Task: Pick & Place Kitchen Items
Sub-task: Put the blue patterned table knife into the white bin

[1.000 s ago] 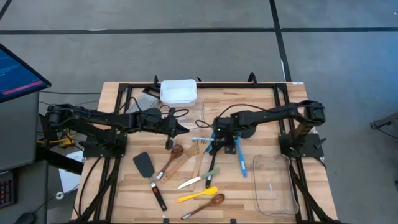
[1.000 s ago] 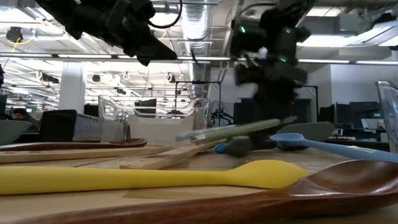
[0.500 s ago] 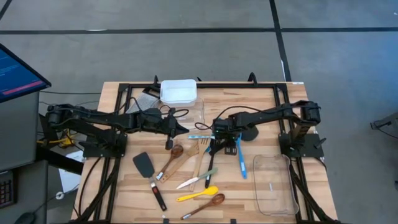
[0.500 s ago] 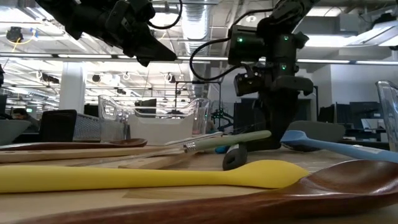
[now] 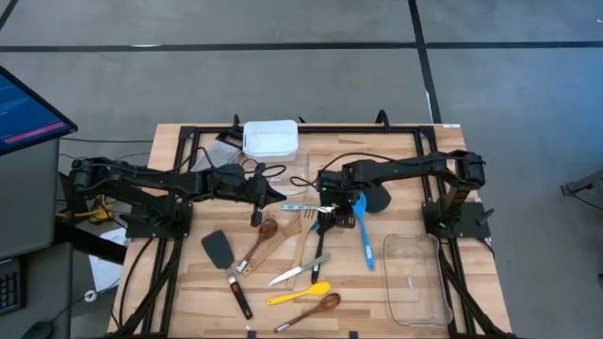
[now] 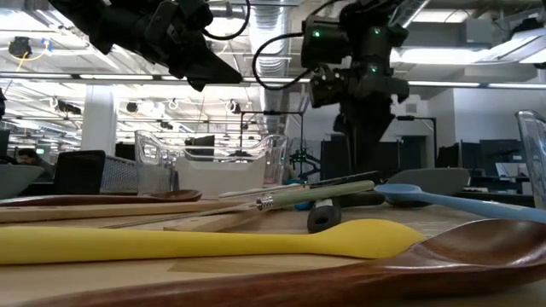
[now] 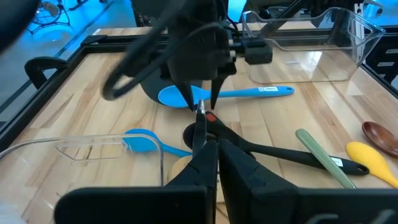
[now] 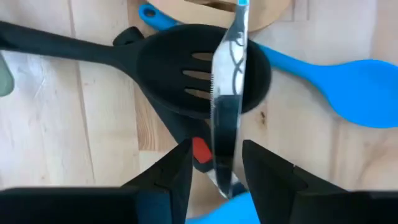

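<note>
The right gripper (image 8: 214,165) is part open over a small knife's slick, thin blade, above the black slotted spoon (image 8: 186,74) mid-table. Light and stiff, it could slip; the handle looks safer. The left gripper (image 5: 280,195) hovers closed nearby.

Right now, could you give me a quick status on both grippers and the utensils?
Right gripper part open over small knife, above black slotted spoon. Left gripper shut, empty, hovering mid-table. Blue spoon lies close beside.
</note>
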